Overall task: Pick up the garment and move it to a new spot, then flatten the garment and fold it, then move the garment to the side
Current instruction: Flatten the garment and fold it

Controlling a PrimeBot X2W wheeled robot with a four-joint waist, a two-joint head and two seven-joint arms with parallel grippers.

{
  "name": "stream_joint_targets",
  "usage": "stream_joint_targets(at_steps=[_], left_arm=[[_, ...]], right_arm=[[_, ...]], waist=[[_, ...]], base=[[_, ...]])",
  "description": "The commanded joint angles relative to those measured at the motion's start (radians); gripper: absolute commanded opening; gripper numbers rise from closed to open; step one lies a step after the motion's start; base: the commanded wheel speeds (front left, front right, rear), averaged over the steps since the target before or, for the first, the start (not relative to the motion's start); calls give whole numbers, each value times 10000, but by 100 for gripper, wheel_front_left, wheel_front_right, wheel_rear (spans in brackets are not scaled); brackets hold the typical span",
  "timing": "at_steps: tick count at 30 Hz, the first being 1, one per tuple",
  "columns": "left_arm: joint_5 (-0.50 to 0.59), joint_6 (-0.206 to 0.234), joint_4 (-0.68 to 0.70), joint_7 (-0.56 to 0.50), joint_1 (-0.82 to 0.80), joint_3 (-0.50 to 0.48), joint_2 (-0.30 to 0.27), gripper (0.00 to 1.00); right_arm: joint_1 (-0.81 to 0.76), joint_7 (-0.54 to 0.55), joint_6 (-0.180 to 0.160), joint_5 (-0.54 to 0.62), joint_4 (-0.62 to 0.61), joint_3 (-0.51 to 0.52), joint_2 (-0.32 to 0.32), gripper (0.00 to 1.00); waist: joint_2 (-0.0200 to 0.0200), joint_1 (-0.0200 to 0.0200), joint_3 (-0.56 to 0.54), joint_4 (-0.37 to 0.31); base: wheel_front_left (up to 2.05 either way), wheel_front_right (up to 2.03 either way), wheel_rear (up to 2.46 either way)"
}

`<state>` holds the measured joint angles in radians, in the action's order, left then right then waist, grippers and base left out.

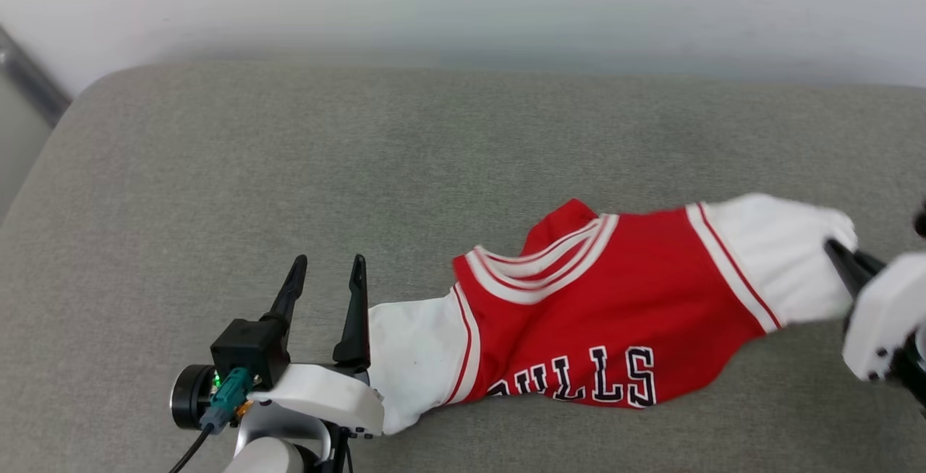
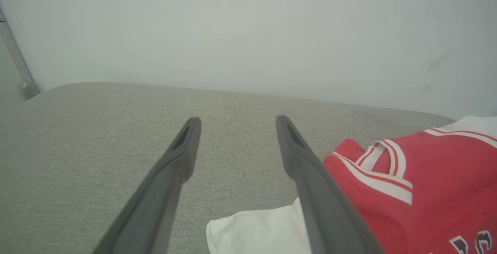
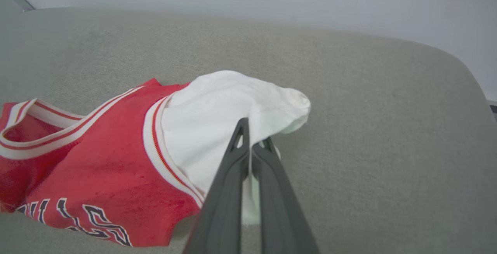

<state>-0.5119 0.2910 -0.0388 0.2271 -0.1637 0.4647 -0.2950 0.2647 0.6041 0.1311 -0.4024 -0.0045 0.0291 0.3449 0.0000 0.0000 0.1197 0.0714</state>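
On the grey cushion (image 1: 289,155), garment (image 1: 615,292) beside released left pincer (image 1: 328,265), sleeve (image 3: 217,106) clenched in right pincer (image 3: 254,139).

Lettering, one line: block capitals, black with white outline, on the red front of the garment (image 1: 600,299). It reads "ULLS" after a partly hidden first letter, and lies to the right of the left gripper (image 1: 329,262) and to the left of the right gripper (image 1: 832,247). In the right wrist view the same line runs slanted, left of the fingers; in the left wrist view only unreadable letter fragments show, right of the fingers.
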Motion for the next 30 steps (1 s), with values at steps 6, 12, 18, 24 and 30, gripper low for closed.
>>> stream_joint_targets(at_steps=[6, 12, 18, 24, 30], left_arm=[[-60, 106, 61, -108, 183, -34, -113, 100], [-92, 146, 69, -230, 232, -52, -234, 100], [-222, 268, 53, -285, 502, -162, -342, 100], [-367, 386, 129, -335, 850, -289, -493, 100], [-562, 485, 124, -766, 1152, -363, -747, 100]], right_arm=[[-2069, -225, -5, 176, 971, 1662, -902, 0], [-2392, -1418, -5, 77, 3015, 1725, -1537, 46], [-2186, -3188, -7, -181, 3591, 1402, -1482, 100], [-2474, -4587, -5, 4, 2895, 1362, -1223, 100], [-2737, -6077, -5, 616, 1467, 1077, -1261, 100]], waist=[[0, 0, -48, -406], [0, 0, -27, -530], [0, 0, -279, -674], [0, 0, -606, -804], [0, 0, -981, -993]], base=[[0, 0, 0], [0, 0, 0], [0, 0, 0], [0, 0, 0], [0, 0, 0]])
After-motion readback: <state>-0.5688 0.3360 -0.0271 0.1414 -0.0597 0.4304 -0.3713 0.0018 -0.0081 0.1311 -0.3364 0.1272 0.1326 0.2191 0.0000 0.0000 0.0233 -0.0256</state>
